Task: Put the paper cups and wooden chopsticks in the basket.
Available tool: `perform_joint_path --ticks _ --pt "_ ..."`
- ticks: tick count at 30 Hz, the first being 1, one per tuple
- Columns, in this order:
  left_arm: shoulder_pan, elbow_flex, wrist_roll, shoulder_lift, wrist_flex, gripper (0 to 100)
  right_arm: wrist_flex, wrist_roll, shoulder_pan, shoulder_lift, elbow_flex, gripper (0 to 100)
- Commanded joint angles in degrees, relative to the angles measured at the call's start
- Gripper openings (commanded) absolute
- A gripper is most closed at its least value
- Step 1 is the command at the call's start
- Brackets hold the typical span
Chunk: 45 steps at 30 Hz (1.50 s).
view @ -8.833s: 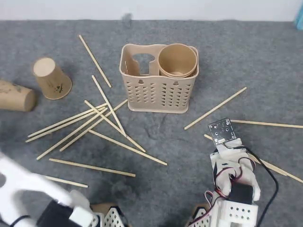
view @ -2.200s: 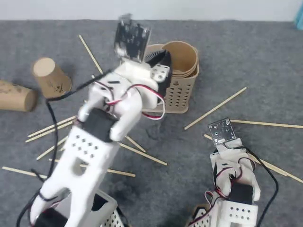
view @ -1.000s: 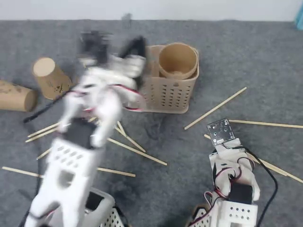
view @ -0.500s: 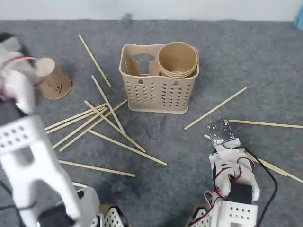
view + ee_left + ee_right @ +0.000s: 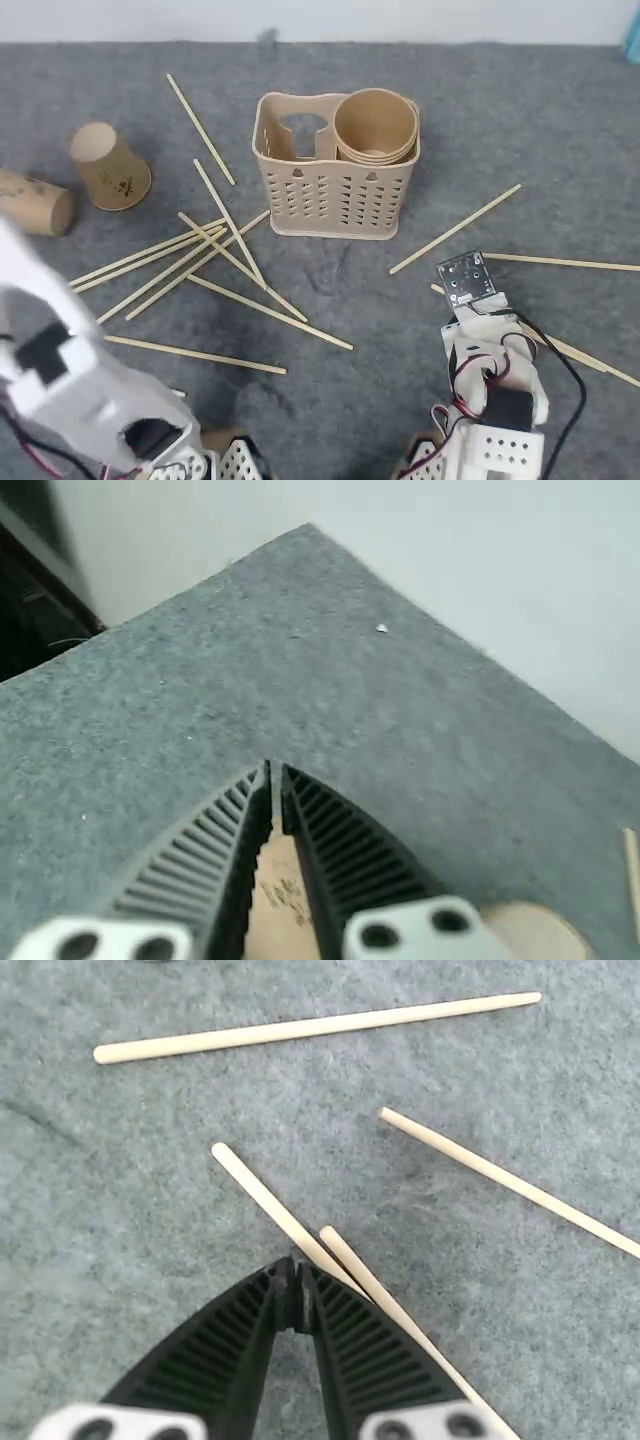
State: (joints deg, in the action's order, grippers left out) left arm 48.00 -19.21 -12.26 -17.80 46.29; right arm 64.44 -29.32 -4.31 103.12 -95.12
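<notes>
High view: perforated plastic basket [image 5: 335,195] holds nested paper cups [image 5: 375,125]; slim wooden chopsticks [image 5: 455,229] litter the felt-covered bench [image 5: 520,110]. Ribbed left hand [image 5: 275,772] and right hand [image 5: 298,1268] each have tips pressed together.

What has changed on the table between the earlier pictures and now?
The left arm swung out over the basket, swept left past the loose paper cups and has pulled back to the near left corner, having added a paper cup to the stack in the basket. The right arm and chopsticks look unmoved.
</notes>
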Motion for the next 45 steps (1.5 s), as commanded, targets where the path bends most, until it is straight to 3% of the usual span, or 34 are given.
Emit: perform_joint_path --ticks 1,17,25,36,45 --pt "2.20 -11.03 -0.62 -6.59 0.44 1 -0.04 -0.44 0.40 0.84 0.18 0.8" --pt "2.37 -52.70 -0.79 -41.41 23.03 1 -0.04 -0.44 0.48 0.84 0.09 0.8" --pt "1.93 -69.41 -6.68 -52.40 32.88 1 -0.04 -0.44 0.48 0.84 0.09 0.8" --pt "-2.37 -76.62 -6.77 -50.02 54.33 1 -0.04 -0.44 0.48 0.84 0.09 0.8" --pt "-3.69 -69.23 -6.77 -42.11 54.42 1 -0.13 -0.44 0.48 0.84 0.18 0.8"
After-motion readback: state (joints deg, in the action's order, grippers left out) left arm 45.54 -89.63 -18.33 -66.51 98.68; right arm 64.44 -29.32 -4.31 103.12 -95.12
